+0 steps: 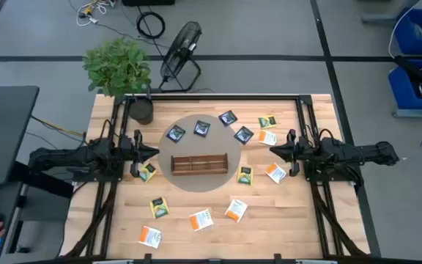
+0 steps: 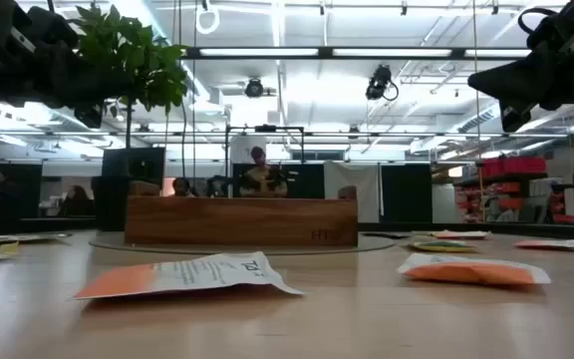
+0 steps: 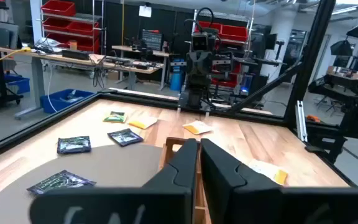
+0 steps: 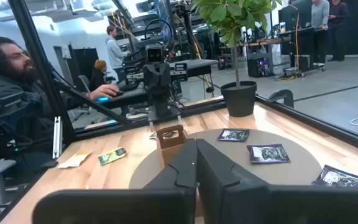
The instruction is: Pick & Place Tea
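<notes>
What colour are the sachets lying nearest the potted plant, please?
Dark navy sachets, clearest in the high view.

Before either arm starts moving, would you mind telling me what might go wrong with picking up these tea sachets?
1. The sachets lie flat on the table, like the orange one near the front edge; the fingers may slide over it.
2. The navy sachets lie close behind the wooden tray, so an arm could nudge it.
3. A yellow-green sachet sits right beside the left end effector, an awkward first reach.

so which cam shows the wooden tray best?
High view: the wooden tray lies whole on the grey mat, compartments visible. Low view shows only its long side. Right wrist sees one end; left wrist only a sliver behind its shut fingers.
</notes>
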You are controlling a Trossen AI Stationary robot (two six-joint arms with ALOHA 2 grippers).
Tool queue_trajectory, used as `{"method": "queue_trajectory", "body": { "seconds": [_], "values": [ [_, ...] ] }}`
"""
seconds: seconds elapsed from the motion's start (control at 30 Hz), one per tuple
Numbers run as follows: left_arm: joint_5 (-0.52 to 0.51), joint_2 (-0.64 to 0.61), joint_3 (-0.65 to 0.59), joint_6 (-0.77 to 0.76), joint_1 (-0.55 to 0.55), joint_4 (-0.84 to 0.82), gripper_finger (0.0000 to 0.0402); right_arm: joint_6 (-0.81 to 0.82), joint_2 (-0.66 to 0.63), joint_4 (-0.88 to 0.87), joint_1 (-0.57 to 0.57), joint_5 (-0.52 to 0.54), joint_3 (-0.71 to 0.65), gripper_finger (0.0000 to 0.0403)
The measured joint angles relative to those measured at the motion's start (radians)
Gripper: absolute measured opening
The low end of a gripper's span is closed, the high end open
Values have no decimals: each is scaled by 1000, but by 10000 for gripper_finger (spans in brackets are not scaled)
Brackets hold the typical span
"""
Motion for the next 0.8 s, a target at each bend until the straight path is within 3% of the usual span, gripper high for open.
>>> {"method": "queue_trajectory", "body": {
  "seconds": [0.37, 0.63, 0.8],
  "values": [
    [0, 0, 0, 0, 0, 0, 25, 20, 0, 5, 0, 3, 0, 9],
    [0, 0, 0, 0, 0, 0, 25, 53, 0, 26, 0, 177, 0, 12],
    [0, 0, 0, 0, 0, 0, 25, 94, 0, 5, -4, 260, 17, 41]
  ]
}}
